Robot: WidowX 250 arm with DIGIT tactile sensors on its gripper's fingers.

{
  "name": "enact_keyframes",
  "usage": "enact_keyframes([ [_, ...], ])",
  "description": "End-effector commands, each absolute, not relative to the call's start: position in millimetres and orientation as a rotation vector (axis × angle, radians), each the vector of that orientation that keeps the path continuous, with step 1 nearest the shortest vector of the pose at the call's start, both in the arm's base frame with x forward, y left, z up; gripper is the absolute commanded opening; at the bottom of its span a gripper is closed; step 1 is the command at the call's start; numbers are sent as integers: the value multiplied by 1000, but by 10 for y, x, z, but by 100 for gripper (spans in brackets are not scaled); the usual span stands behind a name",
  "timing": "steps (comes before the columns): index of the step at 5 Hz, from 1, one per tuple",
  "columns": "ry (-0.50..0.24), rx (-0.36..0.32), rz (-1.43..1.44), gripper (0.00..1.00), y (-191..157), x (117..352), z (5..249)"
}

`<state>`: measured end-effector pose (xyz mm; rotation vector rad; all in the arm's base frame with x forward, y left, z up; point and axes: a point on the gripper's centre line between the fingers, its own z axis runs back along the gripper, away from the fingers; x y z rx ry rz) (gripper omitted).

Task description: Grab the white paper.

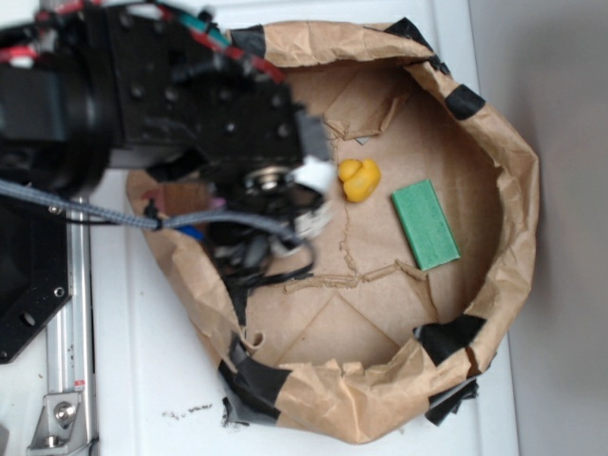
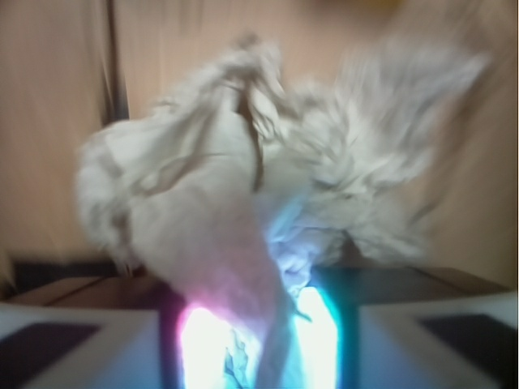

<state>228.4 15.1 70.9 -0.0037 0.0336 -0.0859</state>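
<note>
The white paper (image 2: 243, 186) fills the wrist view as a big, wrinkled, off-white wad. Its lower part is pinched between the two glowing pads (image 2: 207, 340) of my gripper (image 2: 258, 328), which is shut on it. In the exterior view my gripper (image 1: 312, 199) hangs over the left side of the brown paper basin. Its white fingers (image 1: 312, 175) show just left of the yellow duck. From that view the black arm hides the wad almost entirely.
A yellow duck toy (image 1: 359, 179) and a green flat block (image 1: 425, 224) lie inside the crumpled brown paper basin (image 1: 518, 190). Black tape (image 1: 256, 380) patches the basin's raised rim. The basin rests on a white table (image 1: 142, 361).
</note>
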Motion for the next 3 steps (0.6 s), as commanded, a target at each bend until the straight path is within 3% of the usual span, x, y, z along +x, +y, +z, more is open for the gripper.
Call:
enact_keyframes([
  [1, -155, 107, -125, 0, -61, 2575, 1856],
  [2, -189, 27, -56, 0, -83, 2508, 1863],
  [3, -165, 0, -30, 0, -76, 2507, 1759],
])
